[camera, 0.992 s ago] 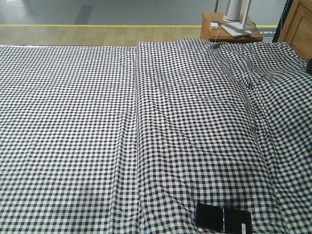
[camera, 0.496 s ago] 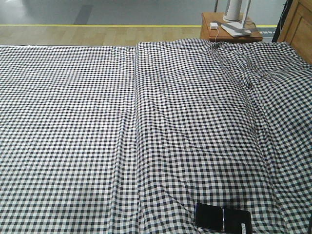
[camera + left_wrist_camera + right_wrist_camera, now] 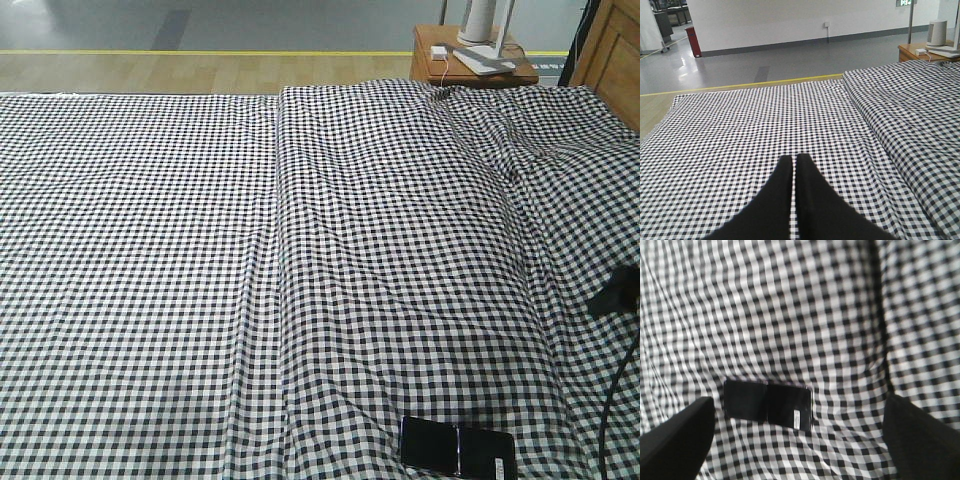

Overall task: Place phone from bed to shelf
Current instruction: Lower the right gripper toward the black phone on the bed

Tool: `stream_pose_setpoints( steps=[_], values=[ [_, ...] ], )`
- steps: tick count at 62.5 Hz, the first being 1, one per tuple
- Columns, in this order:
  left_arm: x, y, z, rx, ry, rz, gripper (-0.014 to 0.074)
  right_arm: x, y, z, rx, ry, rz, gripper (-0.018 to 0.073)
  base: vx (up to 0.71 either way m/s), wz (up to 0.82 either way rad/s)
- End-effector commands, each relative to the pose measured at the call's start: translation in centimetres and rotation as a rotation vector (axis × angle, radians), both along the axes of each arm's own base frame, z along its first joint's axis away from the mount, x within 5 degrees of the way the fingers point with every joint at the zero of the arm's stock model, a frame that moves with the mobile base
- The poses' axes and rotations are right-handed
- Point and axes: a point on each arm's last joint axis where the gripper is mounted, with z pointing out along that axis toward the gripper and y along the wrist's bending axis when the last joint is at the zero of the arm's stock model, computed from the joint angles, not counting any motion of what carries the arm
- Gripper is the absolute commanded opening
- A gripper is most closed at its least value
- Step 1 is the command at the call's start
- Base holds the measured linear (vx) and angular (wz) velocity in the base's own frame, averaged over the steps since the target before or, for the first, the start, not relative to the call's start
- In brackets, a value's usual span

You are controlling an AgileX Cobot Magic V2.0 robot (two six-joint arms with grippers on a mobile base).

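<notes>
The right gripper hangs over the bed, jaws spread wide and holding nothing. The phone lies flat on the checked cloth just ahead of it, between the two fingers and touching neither, its white sticker facing up. The left gripper is pressed together, empty, over the cloth.

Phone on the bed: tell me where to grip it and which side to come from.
Come straight down from above: the phone lies flat and unfolded on the bed, with no face free underneath. Pinch its two long edges, across the short width, near the middle crease for balance. The right gripper is open over it but spans its length, so likely needs a turn.
</notes>
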Motion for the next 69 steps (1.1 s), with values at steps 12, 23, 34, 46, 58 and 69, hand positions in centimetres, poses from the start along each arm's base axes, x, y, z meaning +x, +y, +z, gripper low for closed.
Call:
stream_pose_setpoints(
  steps=[12, 23, 34, 46, 58, 69],
  values=[
    [-0.1, 0.0, 1.5, -0.011, -0.108, -0.002, 0.0001, 0.7, 0.2, -5.0, 0.120, 0.046, 0.108, 0.0631, 0.00, 0.00],
    [-0.1, 0.0, 1.5, -0.011, -0.108, -0.002, 0.0001, 0.3, 1.5, -9.2, 0.304, 0.075, 0.184, 0.0621, 0.00, 0.00],
    [-0.1, 0.0, 1.5, -0.011, -0.108, -0.002, 0.0001, -0.3, 2.9, -12.2, 0.473, 0.068, 0.243, 0.0594, 0.00, 0.00],
    [-0.1, 0.0, 1.5, -0.011, -0.108, -0.002, 0.0001, -1.0, 3.3, -14.5, 0.503, 0.095, 0.271, 0.0591, 0.00, 0.00],
    [-0.1, 0.0, 1.5, -0.011, -0.108, -0.002, 0.0001, -1.7, 3.7, -16.7, 0.525, 0.128, 0.272, 0.0591, 0.00, 0.00],
    [-0.1, 0.0, 1.5, -0.011, -0.108, -0.002, 0.0001, -2.1, 3.8, -18.5, 0.523, 0.142, 0.271, 0.0591, 0.00, 0.00]
  ],
)
